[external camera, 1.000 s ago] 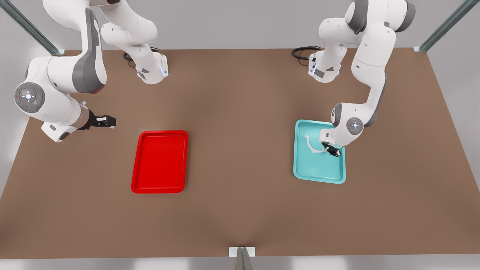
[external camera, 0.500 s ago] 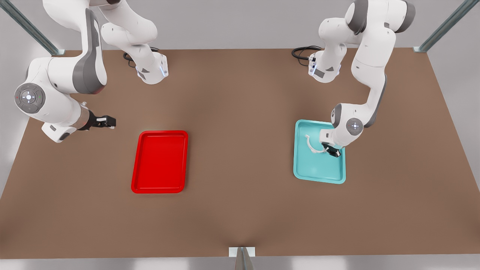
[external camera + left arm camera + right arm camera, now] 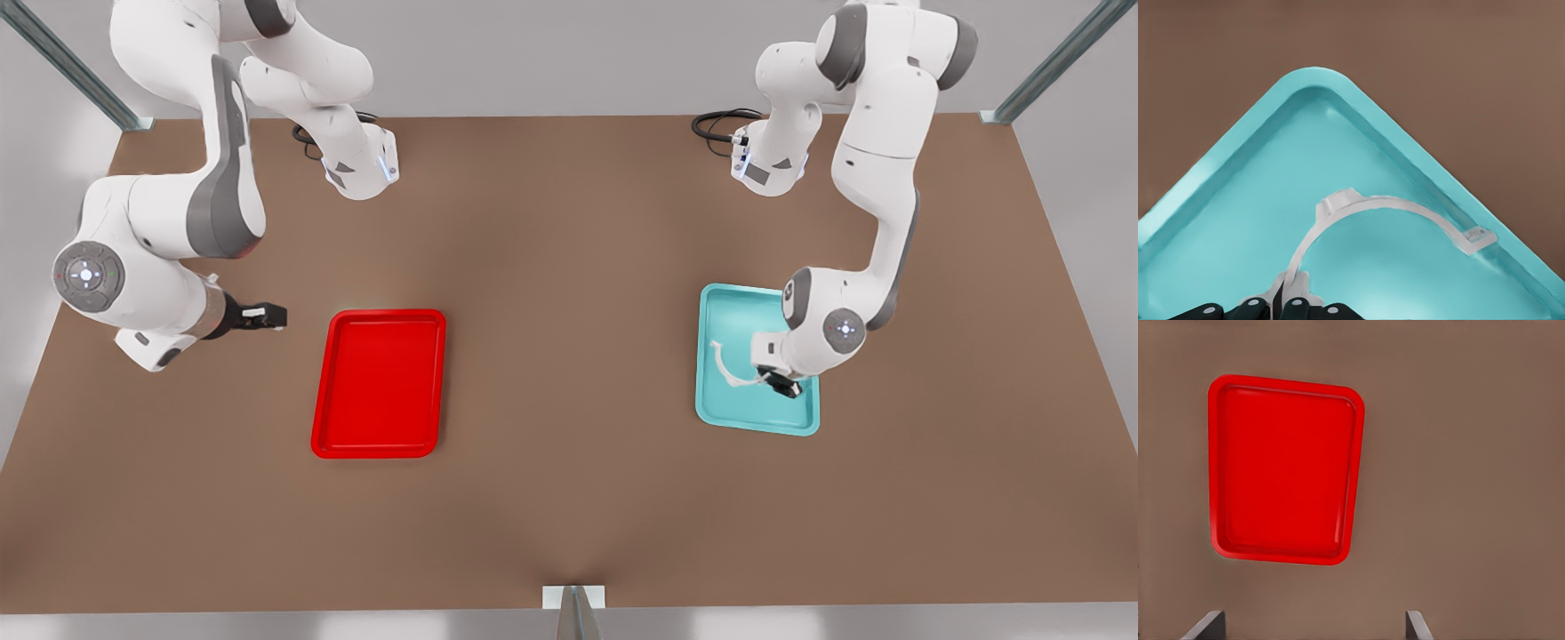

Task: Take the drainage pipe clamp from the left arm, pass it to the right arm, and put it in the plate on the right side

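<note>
**Clamp pinched at one end, arc pointing away from the left fingers**

The left gripper has its fingers closed on one flared end of the drainage pipe clamp. From that pinch point the white arc curves up and away, and its free end reaches close to the rim of the teal tray. The clamp's long axis therefore runs outward from the fingers, not across them. In the front view the clamp sits over the teal tray, with the left gripper at its end nearer the front view's right; whether the arc is clear of the tray floor cannot be told.

The right gripper waits well apart, beside the plate on the front view's left. Its fingers stand spread and hold nothing, above the bare surface near the plate.

Judgement: the free end and the bare middle of the arc are both graspable for the handover. The free end points toward the right arm's side, and both arms are to close the gap.
</note>
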`<state>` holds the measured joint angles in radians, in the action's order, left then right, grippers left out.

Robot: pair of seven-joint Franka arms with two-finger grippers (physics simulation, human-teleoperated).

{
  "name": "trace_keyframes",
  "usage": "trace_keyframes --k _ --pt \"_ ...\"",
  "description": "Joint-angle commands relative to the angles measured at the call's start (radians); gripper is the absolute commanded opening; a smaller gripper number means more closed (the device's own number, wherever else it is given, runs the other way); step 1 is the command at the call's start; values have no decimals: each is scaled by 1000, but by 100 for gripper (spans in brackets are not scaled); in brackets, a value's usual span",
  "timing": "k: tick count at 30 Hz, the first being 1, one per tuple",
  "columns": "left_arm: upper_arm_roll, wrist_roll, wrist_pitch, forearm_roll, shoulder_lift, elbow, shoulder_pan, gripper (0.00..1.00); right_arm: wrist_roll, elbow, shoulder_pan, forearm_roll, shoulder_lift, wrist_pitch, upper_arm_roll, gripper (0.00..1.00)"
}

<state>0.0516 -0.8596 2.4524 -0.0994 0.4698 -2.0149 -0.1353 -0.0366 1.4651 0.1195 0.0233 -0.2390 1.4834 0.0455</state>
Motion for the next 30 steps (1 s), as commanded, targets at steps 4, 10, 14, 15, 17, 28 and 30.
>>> trace_keyframes --k 4,10,14,15,17,28,30 --pt "10 248 -286 -8 82 257 -47 21 -3 -106 126 -68 -143 69 -3 100" --pt "10 732 -326 -2 145 439 -237 21 11 -101 210 -148 -201 219 -3 100" --pt "50 1086 -355 -14 142 472 -277 21 17 -98 310 -163 -240 310 -3 100" --pt "59 1235 -355 -17 158 502 -277 21 17 -97 319 -187 -255 339 -4 100" --pt "79 1285 -355 -25 170 535 -297 21 17 -92 356 -210 -286 397 -4 100" --pt "82 1212 -346 -59 248 665 -440 21 1 164 477 -238 -169 801 -3 100" --pt "82 1212 -346 -59 250 665 -445 21 3 224 480 -237 -146 802 -4 100"
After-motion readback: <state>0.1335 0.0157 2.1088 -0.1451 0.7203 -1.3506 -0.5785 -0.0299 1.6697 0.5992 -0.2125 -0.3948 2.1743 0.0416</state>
